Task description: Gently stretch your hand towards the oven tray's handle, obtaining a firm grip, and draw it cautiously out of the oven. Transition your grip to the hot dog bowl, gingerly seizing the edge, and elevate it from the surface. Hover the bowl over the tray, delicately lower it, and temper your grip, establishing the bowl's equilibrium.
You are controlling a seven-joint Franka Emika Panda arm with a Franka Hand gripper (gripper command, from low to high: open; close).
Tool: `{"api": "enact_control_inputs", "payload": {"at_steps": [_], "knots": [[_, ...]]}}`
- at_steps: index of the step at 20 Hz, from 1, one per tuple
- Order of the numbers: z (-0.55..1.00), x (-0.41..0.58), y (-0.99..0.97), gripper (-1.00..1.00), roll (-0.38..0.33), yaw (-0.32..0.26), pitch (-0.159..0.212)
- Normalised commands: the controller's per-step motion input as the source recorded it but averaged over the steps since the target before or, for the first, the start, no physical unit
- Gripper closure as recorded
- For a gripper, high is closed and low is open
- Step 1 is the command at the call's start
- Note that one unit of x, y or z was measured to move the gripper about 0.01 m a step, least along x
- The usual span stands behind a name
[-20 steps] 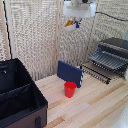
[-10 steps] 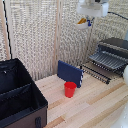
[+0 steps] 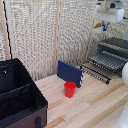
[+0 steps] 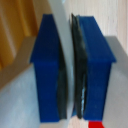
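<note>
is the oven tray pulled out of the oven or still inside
Pulled out. In the exterior view the oven tray sticks out in front of the oven, its bars exposed, its front edge lying over the wooden table.

A light wooden table [image 3: 95, 107] carries a red cup [image 3: 70, 89], blue box [image 3: 69, 73], black case [image 3: 17, 97] and the oven [image 3: 112, 50].

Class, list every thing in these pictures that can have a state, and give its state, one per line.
Gripper: shut on the bowl's rim.
Bowl: held in the air, food inside.
Rack: drawn out of the oven, nothing on it.
Oven: open at the front.
Red cup: upright.
Black case: open.
Blue box: standing upright.
</note>
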Motion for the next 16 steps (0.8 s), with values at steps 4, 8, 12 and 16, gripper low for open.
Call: {"api": "enact_control_inputs", "payload": {"at_steps": [4, 8, 12, 16], "knots": [[-0.38, -0.291, -0.60, 1.00, 0.000, -0.085, 0.012], [-0.34, -0.129, -0.47, 1.00, 0.000, -0.032, 0.000], [-0.44, 0.117, -0.17, 1.00, 0.000, 0.014, 0.032], [-0.41, 0.156, -0.17, 1.00, 0.005, 0.026, 0.029]]}}
